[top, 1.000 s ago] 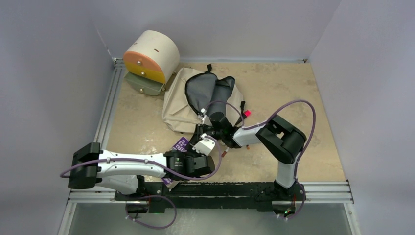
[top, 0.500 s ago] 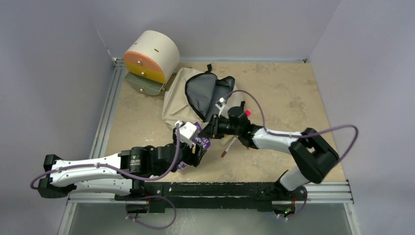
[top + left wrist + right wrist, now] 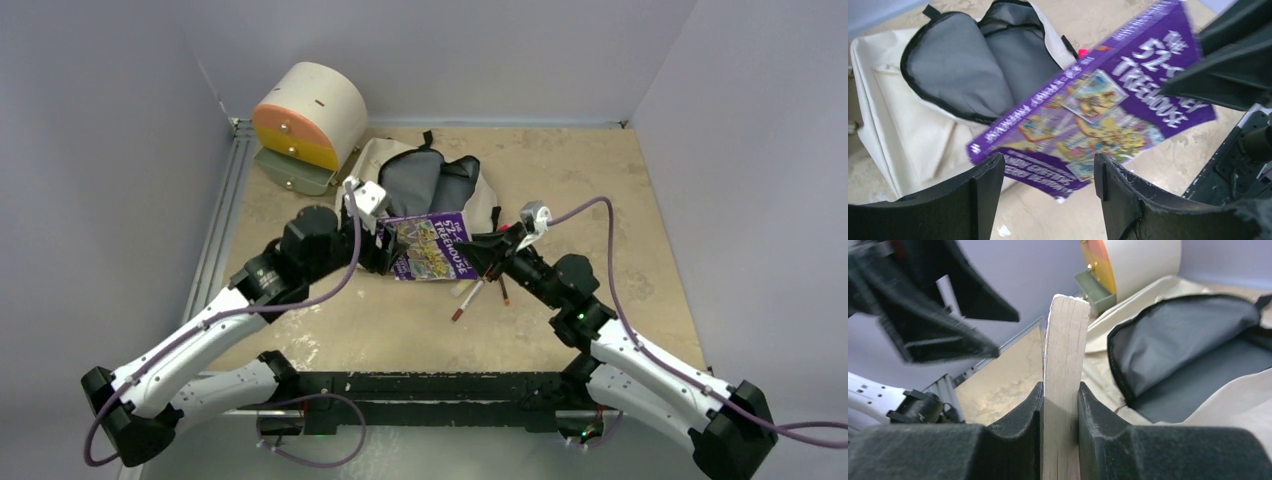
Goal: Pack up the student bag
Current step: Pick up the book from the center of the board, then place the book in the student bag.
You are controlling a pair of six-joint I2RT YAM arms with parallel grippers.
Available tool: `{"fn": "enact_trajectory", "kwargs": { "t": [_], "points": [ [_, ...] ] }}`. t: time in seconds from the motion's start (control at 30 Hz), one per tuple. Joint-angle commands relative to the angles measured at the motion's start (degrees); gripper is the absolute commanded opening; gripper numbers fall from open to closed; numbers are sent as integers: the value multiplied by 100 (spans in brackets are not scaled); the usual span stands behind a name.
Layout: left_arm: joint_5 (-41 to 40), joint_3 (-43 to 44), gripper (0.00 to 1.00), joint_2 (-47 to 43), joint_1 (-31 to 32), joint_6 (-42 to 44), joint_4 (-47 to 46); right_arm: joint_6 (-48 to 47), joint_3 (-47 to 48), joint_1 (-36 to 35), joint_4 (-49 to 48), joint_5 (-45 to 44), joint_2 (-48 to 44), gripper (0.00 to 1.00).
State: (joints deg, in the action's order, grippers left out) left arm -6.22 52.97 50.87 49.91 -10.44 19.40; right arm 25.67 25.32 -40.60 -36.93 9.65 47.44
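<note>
Pens (image 3: 468,300) lie nearest on the bench (image 3: 600,200), just under the book (image 3: 432,247). Over them we see the right gripper (image 3: 1060,390) clenched on the book's page edge, holding it off the bench. The left gripper (image 3: 1048,165) is spread wide, with the book's other end beyond its fingertips and not gripped. Beyond, the bag (image 3: 420,185) lies unzipped, its grey lining showing. The drawer unit (image 3: 305,115) stands far left.
</note>
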Motion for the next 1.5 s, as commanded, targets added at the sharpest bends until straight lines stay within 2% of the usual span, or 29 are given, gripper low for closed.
{"fn": "enact_trajectory", "kwargs": {
  "t": [0.0,0.07,0.23,0.37,0.47,0.6,0.83,1.03,1.13,1.23,1.47],
  "points": [
    [2594,765,64,410,-1109,928,-360,-1050,55,-32,-524,-93,-622,0],
    [3286,1035,65,479,-1327,1331,-377,-1343,149,-29,-201,169,-755,0],
    [4300,1490,67,614,-1361,2287,-73,-1991,438,-32,472,939,-890,0],
    [5037,1707,69,801,-1357,2878,661,-2172,588,-27,556,1354,-963,0],
    [5443,1809,69,961,-1361,2996,1010,-2197,652,-27,486,1604,-948,0],
    [5547,1835,71,1119,-1355,3003,1230,-2338,710,-28,440,2049,-938,0],
    [5136,1800,74,1198,-1360,2712,1011,-2434,732,-27,338,2696,-956,0],
    [5991,1778,73,1404,-1360,2753,1151,-2256,734,-27,44,2395,-986,0],
    [6461,1766,70,1582,-1358,2748,1381,-2144,721,-27,-190,2253,-985,0],
    [6677,1673,62,1694,-1360,2720,1439,-2186,758,-27,-270,2309,-938,0],
    [6778,1734,40,1795,-1360,2696,1485,-2677,827,-31,107,2385,-889,0]
  ]
}}
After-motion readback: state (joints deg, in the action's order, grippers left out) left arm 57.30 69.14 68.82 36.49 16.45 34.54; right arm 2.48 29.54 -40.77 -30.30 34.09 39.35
